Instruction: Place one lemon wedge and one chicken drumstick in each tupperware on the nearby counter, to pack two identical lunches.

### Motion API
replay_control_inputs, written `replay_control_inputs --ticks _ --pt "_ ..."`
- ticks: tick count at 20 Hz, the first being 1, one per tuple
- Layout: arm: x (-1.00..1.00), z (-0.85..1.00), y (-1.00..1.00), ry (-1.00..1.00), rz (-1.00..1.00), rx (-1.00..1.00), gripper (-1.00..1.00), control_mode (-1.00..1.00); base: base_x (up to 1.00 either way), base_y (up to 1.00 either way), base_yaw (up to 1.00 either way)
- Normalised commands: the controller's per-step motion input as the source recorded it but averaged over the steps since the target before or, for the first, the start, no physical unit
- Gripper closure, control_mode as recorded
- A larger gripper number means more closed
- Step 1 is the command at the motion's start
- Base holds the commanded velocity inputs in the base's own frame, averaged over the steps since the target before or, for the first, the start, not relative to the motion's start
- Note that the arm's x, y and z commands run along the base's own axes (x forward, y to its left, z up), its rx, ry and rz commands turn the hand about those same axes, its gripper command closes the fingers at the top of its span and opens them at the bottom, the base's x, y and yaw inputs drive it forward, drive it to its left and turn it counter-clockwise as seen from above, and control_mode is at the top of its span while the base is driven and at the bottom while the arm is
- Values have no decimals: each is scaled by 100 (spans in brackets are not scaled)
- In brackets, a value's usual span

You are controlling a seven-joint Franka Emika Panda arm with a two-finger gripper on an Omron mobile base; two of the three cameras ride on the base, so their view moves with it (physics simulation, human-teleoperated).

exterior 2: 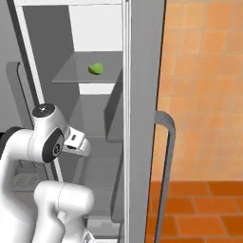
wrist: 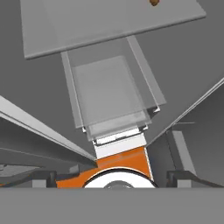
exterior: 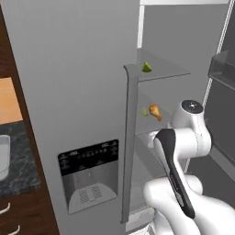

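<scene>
In the open fridge, one lemon wedge lies on the upper shelf. On the shelf below, a second lemon wedge sits right beside a chicken drumstick, whose tip also shows at the top edge of the hand view. A tupperware stands on the counter at the far left. My gripper is open, with its tips wide apart and nothing between them. It points into the fridge below the drumstick's shelf.
The shut left fridge door with its dispenser panel and long handle stands left of the opening. A clear drawer lies under the shelf. The open right door borders an orange tiled wall.
</scene>
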Motion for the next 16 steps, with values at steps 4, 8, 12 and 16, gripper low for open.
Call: replay_control_inputs --ticks 4,8,12,16 --pt "57 1 1 -3 -15 0 -100 -100 0 0 0" --pt "89 0 -14 -1 -9 0 -100 -100 0 0 0" --pt "93 0 -14 -2 -1 0 -100 -100 0 0 0" --pt "60 1 -23 0 3 -3 -100 -100 0 0 0"
